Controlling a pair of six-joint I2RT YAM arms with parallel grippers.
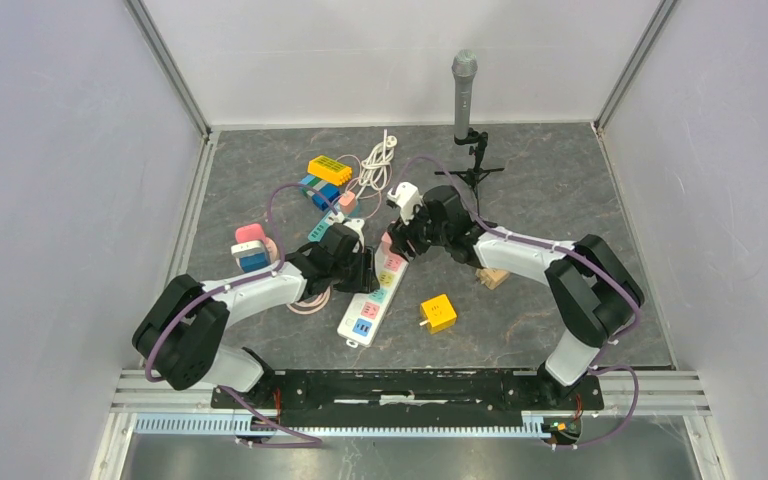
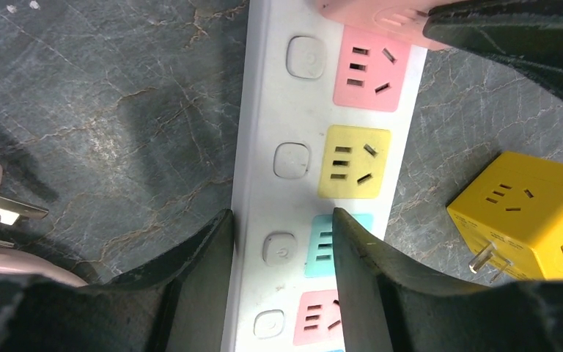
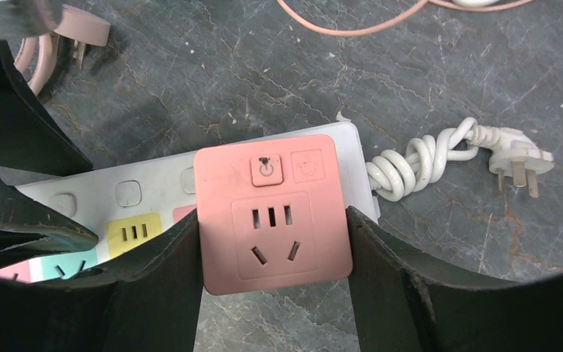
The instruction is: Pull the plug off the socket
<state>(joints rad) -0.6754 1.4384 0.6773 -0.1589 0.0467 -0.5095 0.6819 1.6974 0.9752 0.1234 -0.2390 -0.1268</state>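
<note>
left of centre, the left gripper (image 2: pixel 282 220) stands with jaws partly apart over the power strip (image 2: pixel 264 95), one finger at its left edge and the other on the teal socket (image 2: pixel 322 246), likely to pin the strip down against the pull. at the strip's far end the right gripper (image 3: pixel 273 220) clamps the pink adapter (image 3: pixel 271 209) by its two sides; this is the plug to come off. its prongs and the socket beneath are hidden, so how deep it sits cannot be told. from above, the wrists cover it. right of the strip lies a loose yellow cube (image 1: pixel 438 312), apart from both arms.
</note>
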